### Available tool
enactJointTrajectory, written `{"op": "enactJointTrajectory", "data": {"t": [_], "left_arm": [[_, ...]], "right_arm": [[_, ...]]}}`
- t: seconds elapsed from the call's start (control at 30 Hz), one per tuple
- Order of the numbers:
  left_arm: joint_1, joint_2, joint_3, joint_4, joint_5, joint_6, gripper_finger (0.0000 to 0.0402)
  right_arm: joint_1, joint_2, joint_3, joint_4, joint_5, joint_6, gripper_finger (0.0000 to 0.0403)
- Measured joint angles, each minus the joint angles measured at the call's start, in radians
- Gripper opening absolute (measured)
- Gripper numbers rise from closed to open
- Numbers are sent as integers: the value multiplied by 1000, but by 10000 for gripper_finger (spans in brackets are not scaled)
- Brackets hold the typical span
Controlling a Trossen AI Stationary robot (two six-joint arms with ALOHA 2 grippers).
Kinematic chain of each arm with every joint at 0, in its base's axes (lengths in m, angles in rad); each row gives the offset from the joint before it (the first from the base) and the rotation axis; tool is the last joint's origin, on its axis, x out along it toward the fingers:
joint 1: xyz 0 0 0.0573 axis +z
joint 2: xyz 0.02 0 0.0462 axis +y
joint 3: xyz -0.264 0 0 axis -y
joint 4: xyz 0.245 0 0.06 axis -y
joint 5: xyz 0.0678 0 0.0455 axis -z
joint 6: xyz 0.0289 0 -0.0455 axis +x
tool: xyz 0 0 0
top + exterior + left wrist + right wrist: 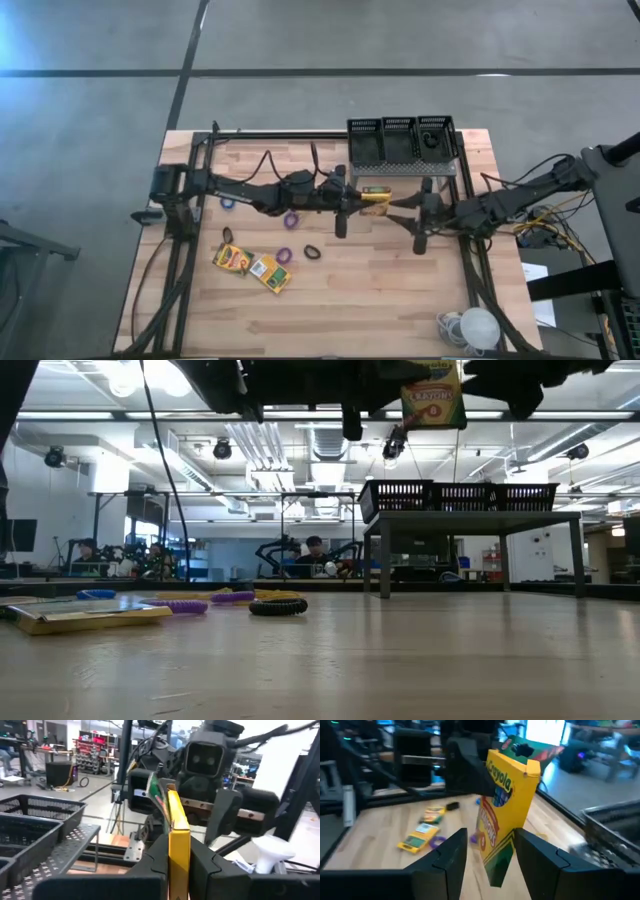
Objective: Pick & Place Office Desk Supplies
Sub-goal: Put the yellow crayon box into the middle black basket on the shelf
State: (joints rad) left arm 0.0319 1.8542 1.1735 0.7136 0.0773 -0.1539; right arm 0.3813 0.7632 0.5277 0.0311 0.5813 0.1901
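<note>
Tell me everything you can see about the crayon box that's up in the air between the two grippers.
The crayon box is a flat yellow-and-green cardboard Crayola pack with a green flap on top. It hangs above the table in front of the grey stand, clear of the wood. The left gripper is shut on its broad faces; the right gripper faces it, fingers open around its lower end.

In the high view both arms reach toward the frame's centre and meet there. The left gripper [352,196] is clamped on a crayon box [376,195], raised; the right gripper [400,202] faces it, fingers spread around the box's other end.
</note>
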Motion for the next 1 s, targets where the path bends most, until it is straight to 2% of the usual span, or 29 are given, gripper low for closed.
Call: {"op": "enactJointTrajectory", "data": {"t": [0.2,0.33,0.6,0.87,1.0], "left_arm": [[-16,-1,-1,-2,-11,9,35],[-29,-1,-2,4,-9,18,35],[-31,2,-1,-13,2,19,35],[-31,2,-1,-16,-2,26,35],[-31,2,-1,-18,-2,27,35]], "right_arm": [[-52,37,-11,45,17,-17,160],[-60,33,-15,53,-50,-40,160],[-59,-22,27,-104,-49,31,160],[-60,-1,25,-118,-66,10,161],[-60,19,24,-86,-86,-15,177]]}}
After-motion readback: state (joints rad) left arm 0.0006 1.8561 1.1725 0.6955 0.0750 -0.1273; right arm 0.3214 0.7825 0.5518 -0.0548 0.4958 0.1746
